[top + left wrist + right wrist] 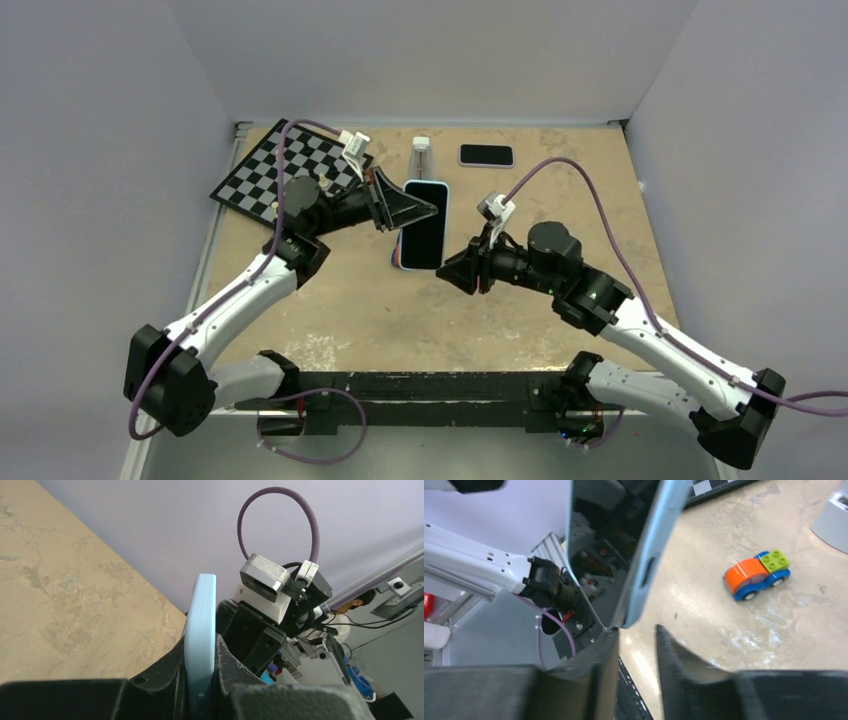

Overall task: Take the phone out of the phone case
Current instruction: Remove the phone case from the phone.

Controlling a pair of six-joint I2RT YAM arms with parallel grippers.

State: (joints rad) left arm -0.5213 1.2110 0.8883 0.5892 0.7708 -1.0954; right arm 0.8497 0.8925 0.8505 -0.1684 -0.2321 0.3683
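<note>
The phone [424, 235], black screen up, sits in a light blue case [443, 195] and is held above the table. My left gripper [420, 211] is shut on the case's left edge; in the left wrist view the blue case edge [201, 625] stands clamped between the two fingers [165, 680]. My right gripper [462, 270] is open at the phone's near right corner. In the right wrist view the dark screen [606, 540] and blue case rim [659, 550] hang just above the open gripper [636, 632]; one fingertip [610, 637] is at the corner.
A toy car [756, 575] stands on the table under the phone. A second black phone [486, 155] and a light grey object [421, 155] lie at the back. A checkerboard [270, 175] lies at the back left. Walls close in three sides.
</note>
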